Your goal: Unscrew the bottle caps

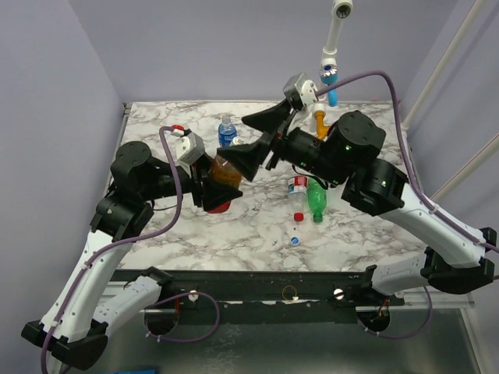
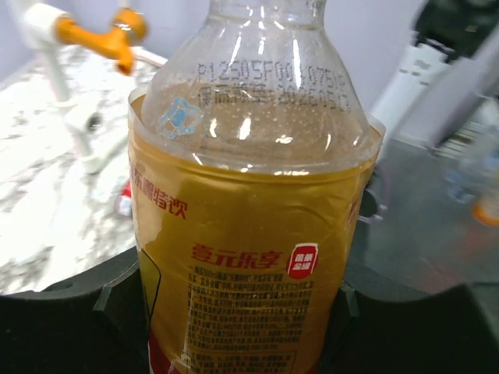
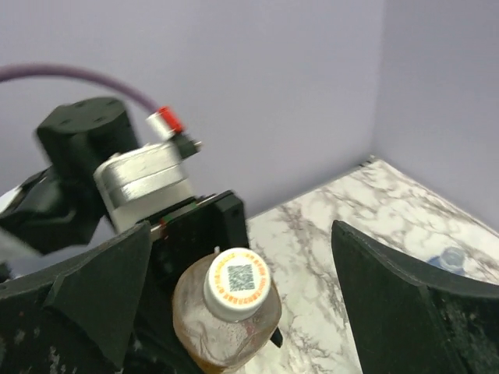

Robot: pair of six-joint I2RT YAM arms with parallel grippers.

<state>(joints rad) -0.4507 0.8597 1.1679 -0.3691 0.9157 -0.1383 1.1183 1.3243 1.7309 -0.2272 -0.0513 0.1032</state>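
Observation:
My left gripper (image 2: 242,319) is shut on the amber bottle (image 2: 249,226) with the red-gold label, its black jaws pressed on both sides of the body. The top view shows that bottle (image 1: 226,173) held tilted above the table by the left gripper (image 1: 216,187). Its white cap (image 3: 237,282), printed with a square code, sits on the neck. My right gripper (image 3: 242,300) is open, with one finger on each side of the cap and touching neither side. In the top view the cap shows beside the right gripper's finger.
A clear bottle with a blue label (image 1: 227,131) stands behind the grippers. A red-white labelled bottle (image 1: 297,193) and a green bottle (image 1: 316,199) lie together at centre right. A bluish-white cap (image 1: 295,240) lies before them. Orange pipe fittings (image 1: 320,121) stand at the back.

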